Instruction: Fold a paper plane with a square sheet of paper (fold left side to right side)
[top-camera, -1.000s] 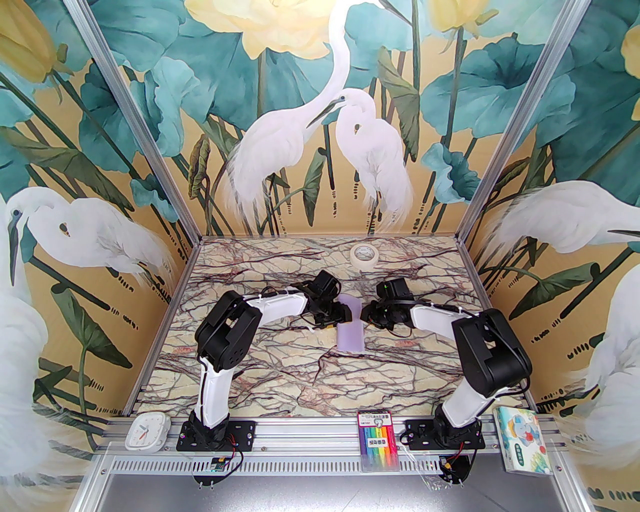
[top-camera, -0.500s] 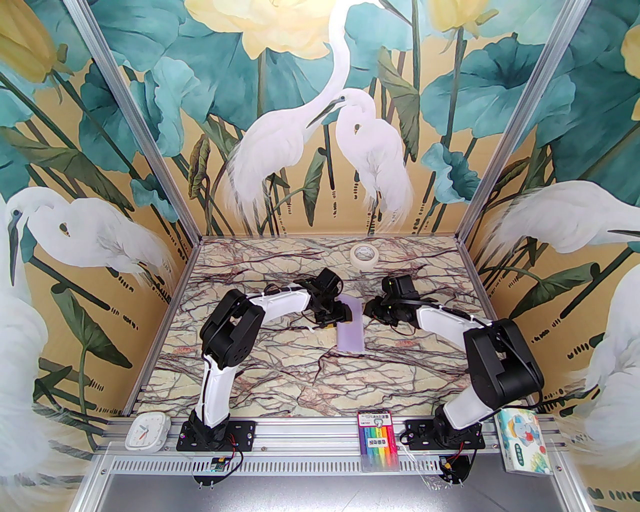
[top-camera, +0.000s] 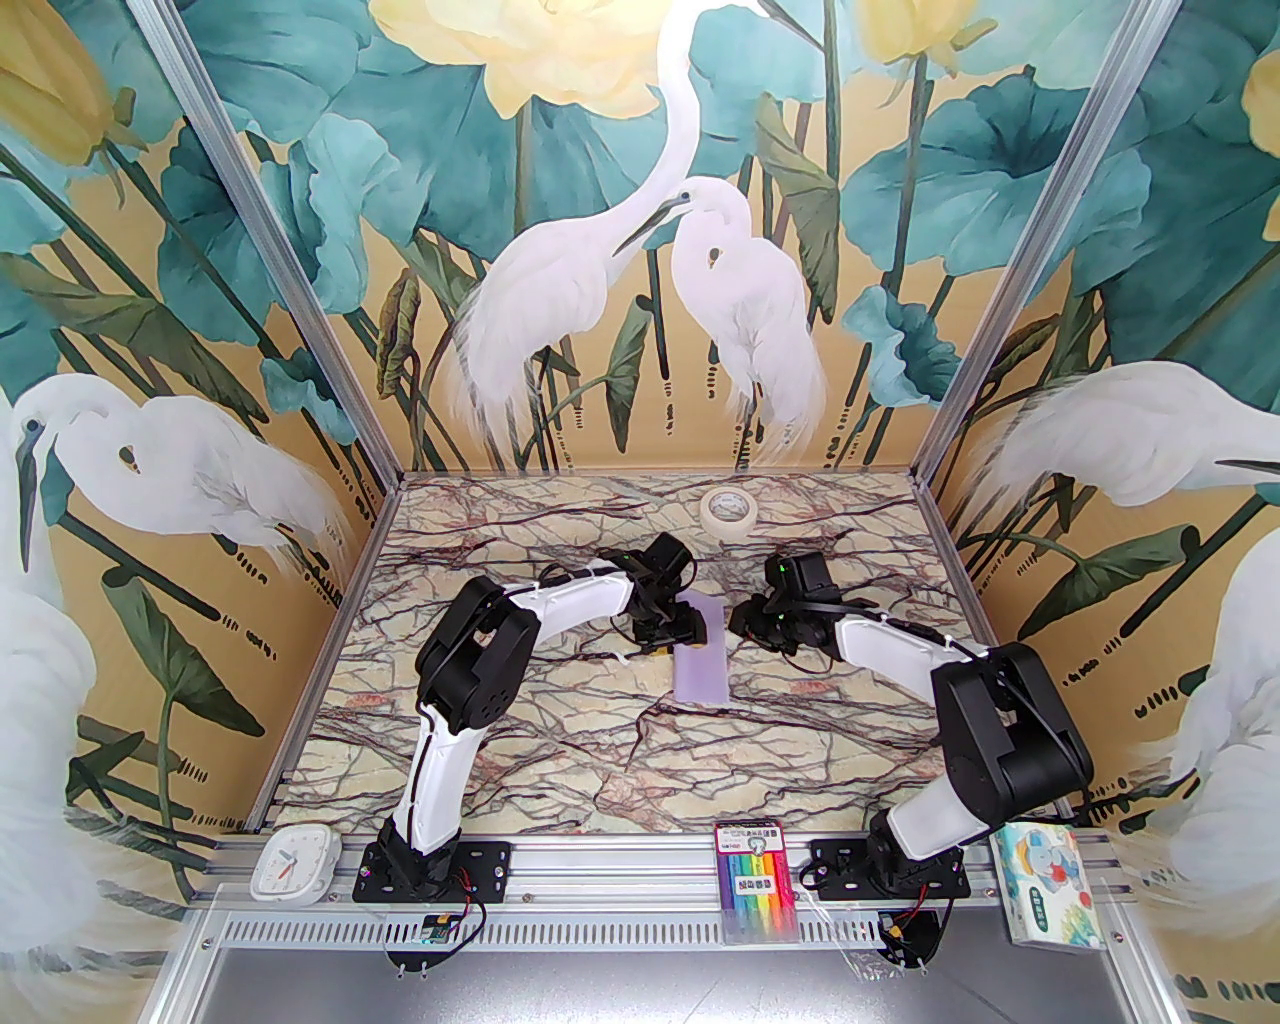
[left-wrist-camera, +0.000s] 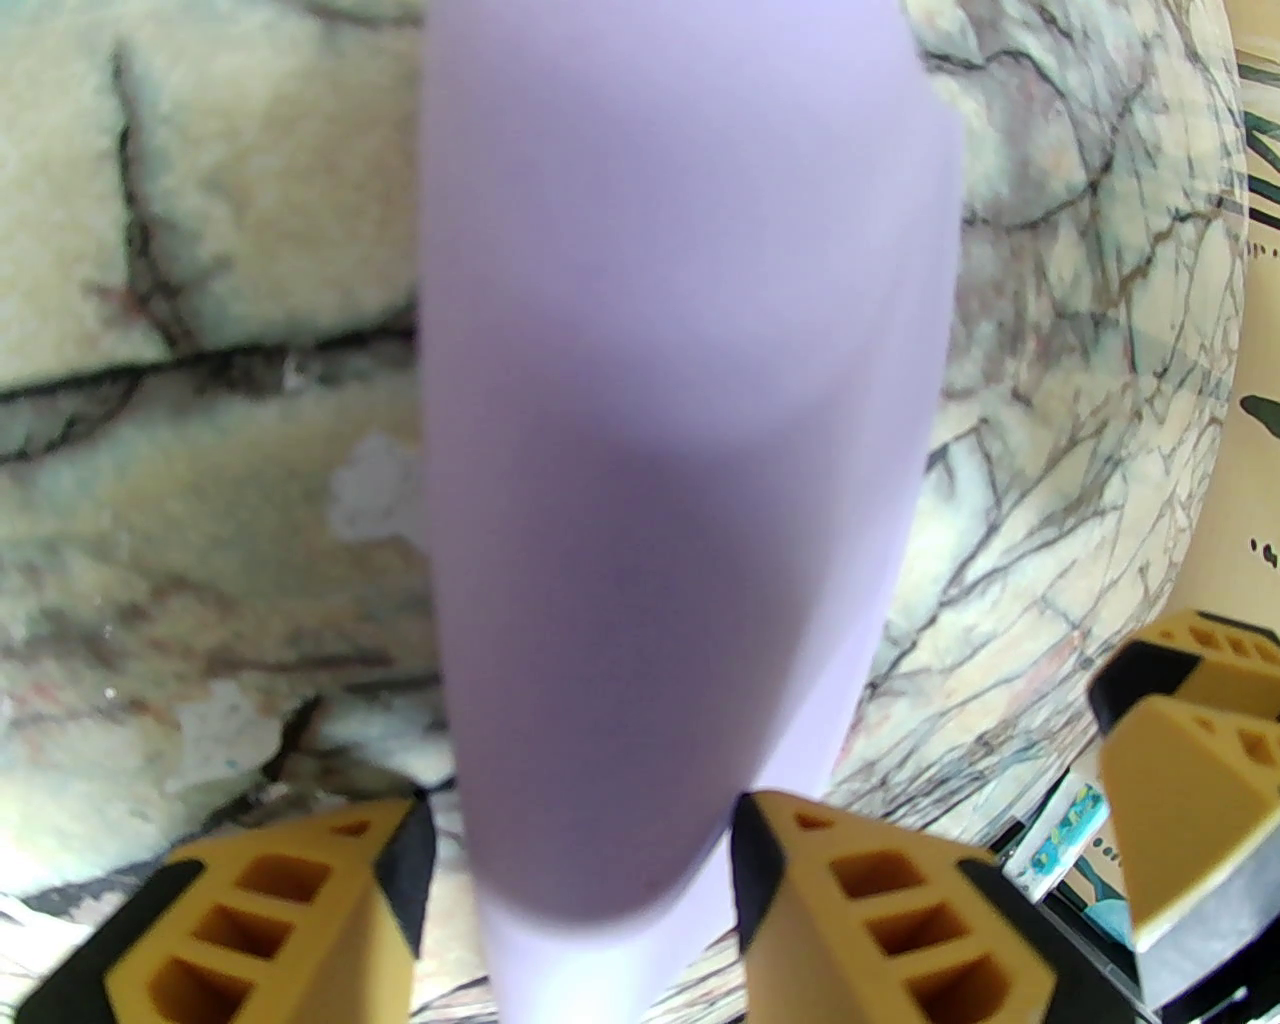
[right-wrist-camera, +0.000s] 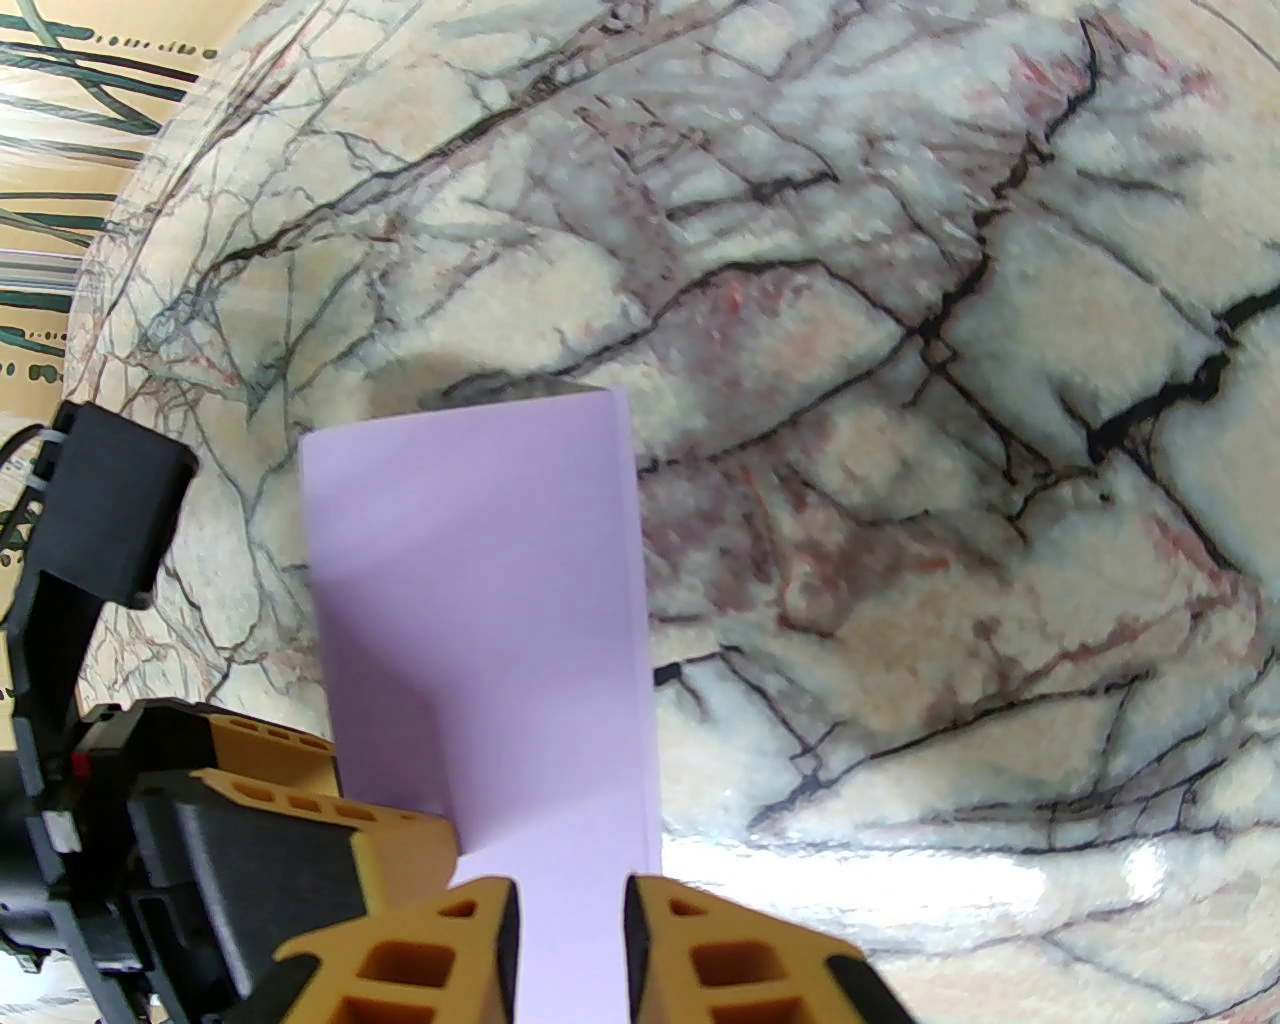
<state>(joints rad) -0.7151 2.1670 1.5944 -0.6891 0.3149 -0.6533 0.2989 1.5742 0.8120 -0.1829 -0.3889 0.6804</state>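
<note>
The sheet (top-camera: 700, 665) lies folded mid-table (top-camera: 560, 760) between both grippers. The left gripper (left-wrist-camera: 580, 840) is half-wide astride its raised end, and the right gripper (right-wrist-camera: 570, 905) is narrow, a slit open over the sheet's edge.

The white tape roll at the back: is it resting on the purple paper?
No, the tape roll lies on the bare marbled table, apart from the folded paper sheet nearer the arms.
</note>
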